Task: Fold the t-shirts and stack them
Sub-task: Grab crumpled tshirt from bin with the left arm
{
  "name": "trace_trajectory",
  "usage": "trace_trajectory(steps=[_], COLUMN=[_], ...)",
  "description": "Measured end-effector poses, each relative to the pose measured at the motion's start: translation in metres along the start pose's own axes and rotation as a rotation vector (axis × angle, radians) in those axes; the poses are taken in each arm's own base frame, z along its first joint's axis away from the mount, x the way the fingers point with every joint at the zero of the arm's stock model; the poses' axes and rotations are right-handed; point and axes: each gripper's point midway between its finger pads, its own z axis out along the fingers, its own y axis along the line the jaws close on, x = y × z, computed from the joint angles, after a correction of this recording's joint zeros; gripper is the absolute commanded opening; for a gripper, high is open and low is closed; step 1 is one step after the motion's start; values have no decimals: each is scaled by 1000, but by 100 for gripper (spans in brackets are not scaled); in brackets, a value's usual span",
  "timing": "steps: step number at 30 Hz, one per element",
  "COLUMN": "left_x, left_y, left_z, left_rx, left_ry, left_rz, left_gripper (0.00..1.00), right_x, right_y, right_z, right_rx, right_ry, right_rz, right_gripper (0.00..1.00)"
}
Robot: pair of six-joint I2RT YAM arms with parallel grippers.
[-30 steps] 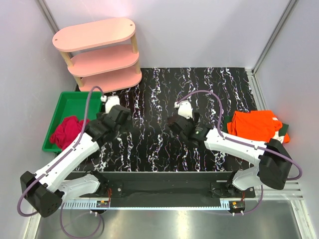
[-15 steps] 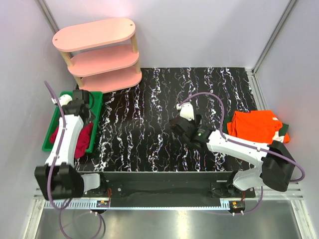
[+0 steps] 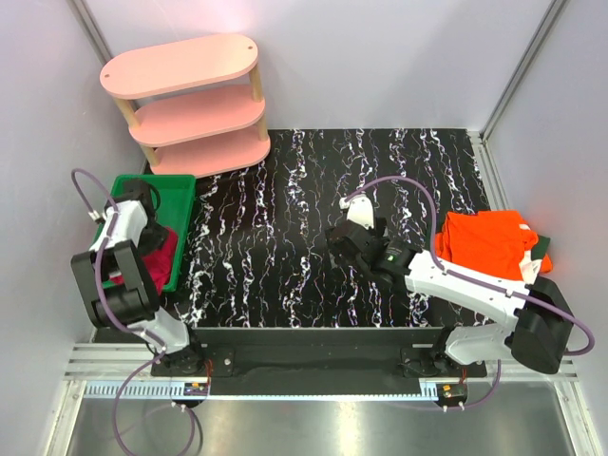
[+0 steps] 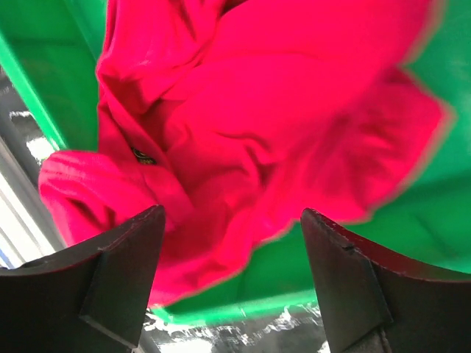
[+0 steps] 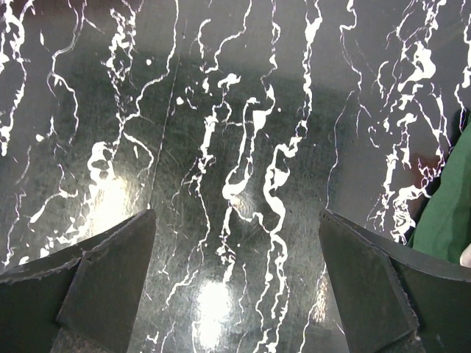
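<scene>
A crumpled crimson t-shirt [image 3: 161,253] lies in the green tray [image 3: 178,186] at the left; it fills the left wrist view [image 4: 250,125]. My left gripper [image 3: 133,211] hangs over the tray, open and empty [image 4: 232,243], just above the shirt. A folded orange t-shirt [image 3: 484,237] lies at the right table edge on top of a dark green one [image 3: 541,249]. My right gripper [image 3: 344,239] is open and empty over the bare middle of the table [image 5: 235,243]. A dark green patch [image 5: 445,206] shows at the right edge of the right wrist view.
A pink three-tier shelf [image 3: 190,100] stands at the back left. The table top [image 3: 285,199] is black with white marbling. Grey walls close in on the left, back and right.
My left arm has swung left from the table's middle-left to over the green tray, above the crimson shirt. My right gripper has barely moved.
</scene>
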Motion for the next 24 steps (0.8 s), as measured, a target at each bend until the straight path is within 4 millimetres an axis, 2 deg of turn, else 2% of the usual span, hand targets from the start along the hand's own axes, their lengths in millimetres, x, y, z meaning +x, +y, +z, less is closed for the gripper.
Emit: trace_trajectory(steps=[4,7,8,9,10,11,17,19,21,23,24], left_x=[16,18,18,18,19,20,27,26,24,24,24], left_y=[5,3,2,1,0,-1,-6,-10,-22,-46,-62], left_z=[23,28,29,30,31,32,34,23,-1,-44,-73], left_rx=[-50,-52,-46,-43,-39,-34,-4,25,89,203,283], left_ry=[62,68,64,62,64,67,75,46,-21,-123,-179], left_rz=[19,26,25,25,24,24,41,63,108,188,229], left_gripper=[79,74,54,41,18,0,0,0,0,0,0], right_x=[6,14,15,15,16,16,19,21,23,22,21], right_y=[1,1,1,2,2,2,5,7,9,11,12], right_z=[2,4,4,4,4,4,9,12,14,16,17], right_rx=[-2,2,2,1,1,1,10,14,16,19,20], right_ry=[26,53,58,60,61,61,80,91,103,109,110], right_rz=[-10,-26,-28,-27,-27,-26,-28,-32,-38,-41,-42], right_gripper=[100,100,100,100,100,100,100,100,100,100,99])
